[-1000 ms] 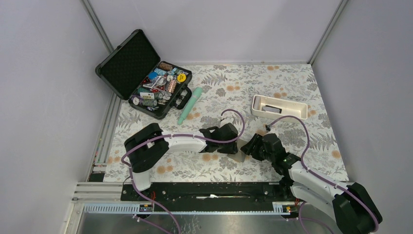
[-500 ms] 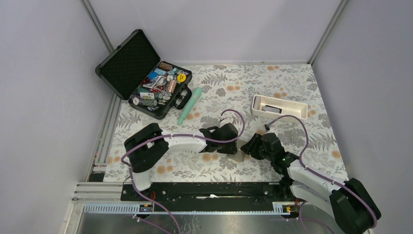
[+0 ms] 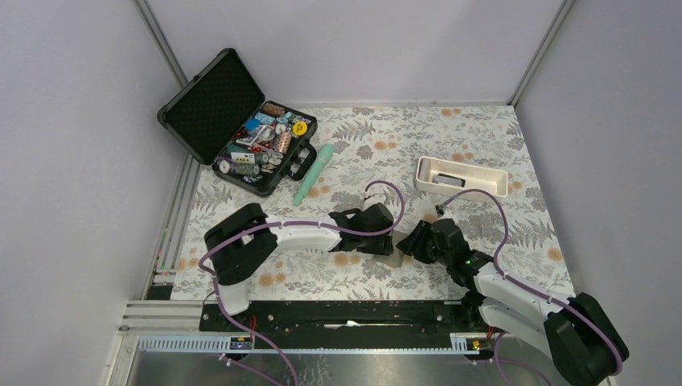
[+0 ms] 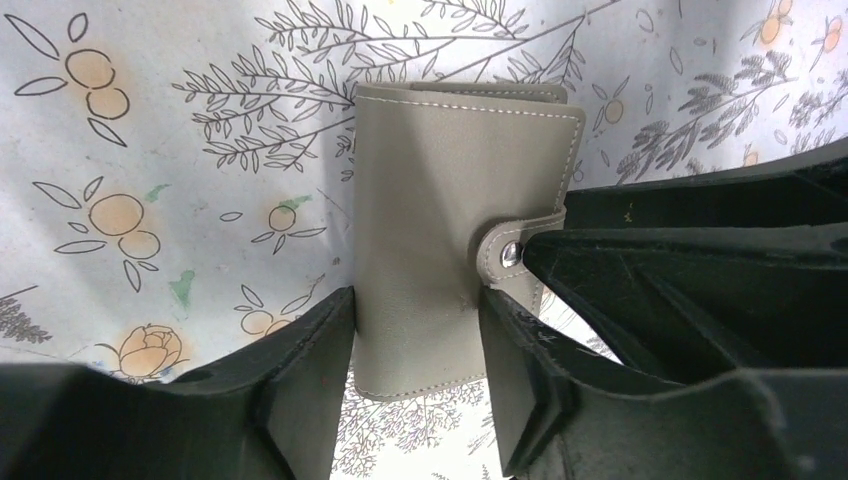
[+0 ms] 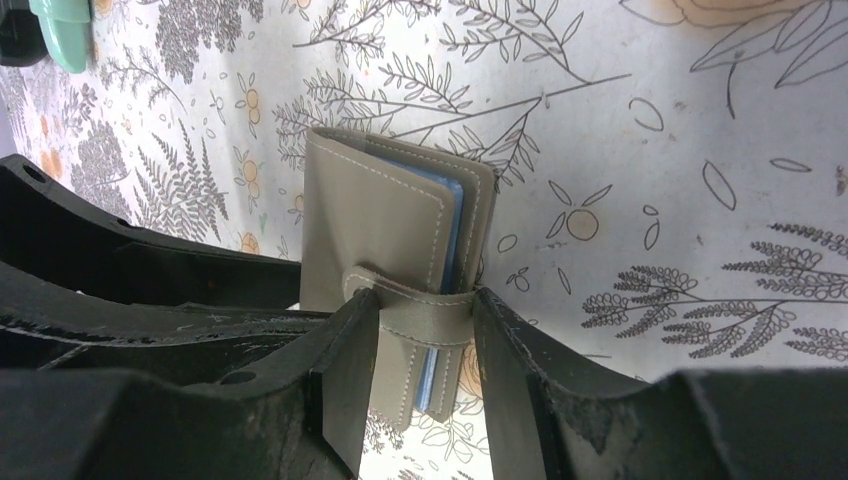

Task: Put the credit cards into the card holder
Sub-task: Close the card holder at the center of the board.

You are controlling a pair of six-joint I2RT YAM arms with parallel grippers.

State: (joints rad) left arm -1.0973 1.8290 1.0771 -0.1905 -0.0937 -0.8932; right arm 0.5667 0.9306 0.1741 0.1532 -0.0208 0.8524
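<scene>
Left fingers (image 4: 305, 380) are opening at the card holder (image 4: 430, 190), one at its left edge, the other over its front. Right fingers (image 5: 345, 380) pinch its snap strap (image 5: 425, 312) over the blue credit cards (image 5: 452, 225), likely to fasten it.

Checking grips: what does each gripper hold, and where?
Both are at the card holder: left gripper opening at its left edge and front, right gripper holding its snap strap.

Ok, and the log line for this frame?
left gripper: opening at wallet | right gripper: pinching it at the strap | wallet: strap snapped shut | cards: blue edges showing inside
</scene>
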